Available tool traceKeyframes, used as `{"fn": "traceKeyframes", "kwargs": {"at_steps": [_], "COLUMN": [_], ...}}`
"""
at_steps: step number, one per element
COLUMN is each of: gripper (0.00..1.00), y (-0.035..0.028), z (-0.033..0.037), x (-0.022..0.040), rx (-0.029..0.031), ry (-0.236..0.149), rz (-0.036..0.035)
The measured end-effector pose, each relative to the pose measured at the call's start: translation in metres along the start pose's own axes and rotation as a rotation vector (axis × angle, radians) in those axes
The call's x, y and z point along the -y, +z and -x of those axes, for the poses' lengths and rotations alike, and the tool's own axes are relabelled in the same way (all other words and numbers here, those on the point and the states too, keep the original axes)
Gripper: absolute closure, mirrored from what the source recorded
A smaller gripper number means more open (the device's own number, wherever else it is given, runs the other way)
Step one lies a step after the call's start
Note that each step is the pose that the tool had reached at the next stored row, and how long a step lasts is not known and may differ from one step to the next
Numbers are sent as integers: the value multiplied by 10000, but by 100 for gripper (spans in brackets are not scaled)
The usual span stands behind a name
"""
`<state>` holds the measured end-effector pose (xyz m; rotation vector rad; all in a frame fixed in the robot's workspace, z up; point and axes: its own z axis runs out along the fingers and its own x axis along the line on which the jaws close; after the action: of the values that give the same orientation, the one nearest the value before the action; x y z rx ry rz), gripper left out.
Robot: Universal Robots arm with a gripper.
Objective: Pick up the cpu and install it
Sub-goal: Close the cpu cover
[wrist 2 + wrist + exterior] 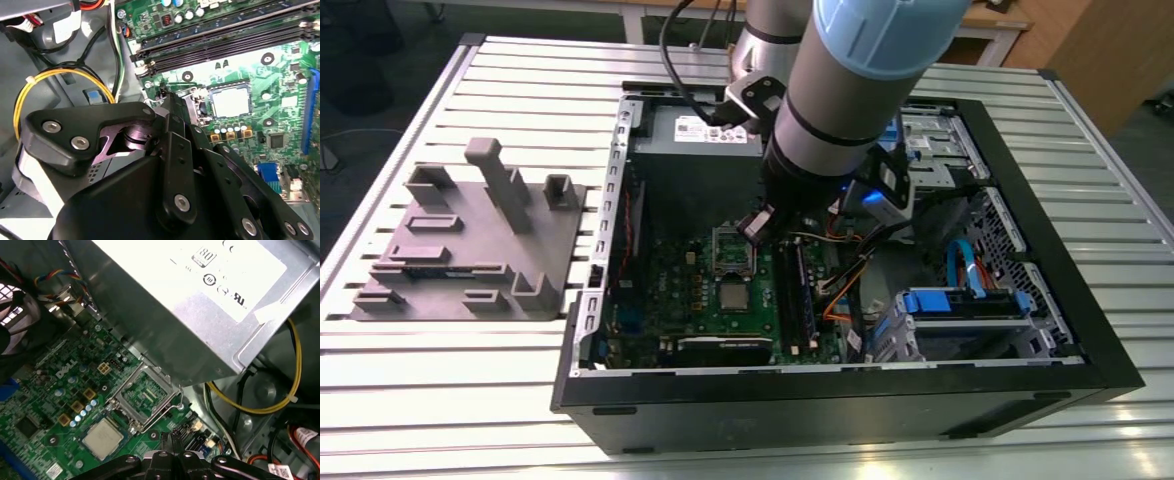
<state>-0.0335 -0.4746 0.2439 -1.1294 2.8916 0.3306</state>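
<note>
Tool hovers above raised socket bracket, gripper shut and empty; cpu sits flat on motherboard beside it.

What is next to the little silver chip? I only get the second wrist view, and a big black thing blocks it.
Observer: In the first wrist view, a silver socket bracket stands open right beside the cpu.
Operator: What's past the bracket?
Observer: A big grey power supply box with a white label.
Operator: Is anything outside the computer?
Observer: Yes. In the exterior view, a grey block with slots sits on the table, on the exterior view's left of the case.
</note>
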Motion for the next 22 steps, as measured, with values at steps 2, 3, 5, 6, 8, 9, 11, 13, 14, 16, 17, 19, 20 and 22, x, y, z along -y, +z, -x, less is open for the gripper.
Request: {"fn": "traceKeyframes", "kwargs": {"at_steps": [2,3,5,6,8,9,11,13,14,16,17,19,20,22], "gripper": [90,90,90,90,90,90,90,90,90,90,90,90,90,90], "y": [25,36,56,64,82,87,99,116,128,150,163,193,209,245], "z": [8,13,21,24,24,23,35,68,84,106,116,137,146,158], "x": [1,2,1,0,4,5,12,14,9,-6,-13,-33,-41,-52], "rx": [43,56,108,139,130,98,72,72,73,75,77,81,83,90], "ry": [-34,-36,-41,-62,-308,-464,-582,-587,-586,-585,-586,-592,-593,-597], "rz": [52,67,127,167,234,250,262,265,264,266,268,274,276,284]}}
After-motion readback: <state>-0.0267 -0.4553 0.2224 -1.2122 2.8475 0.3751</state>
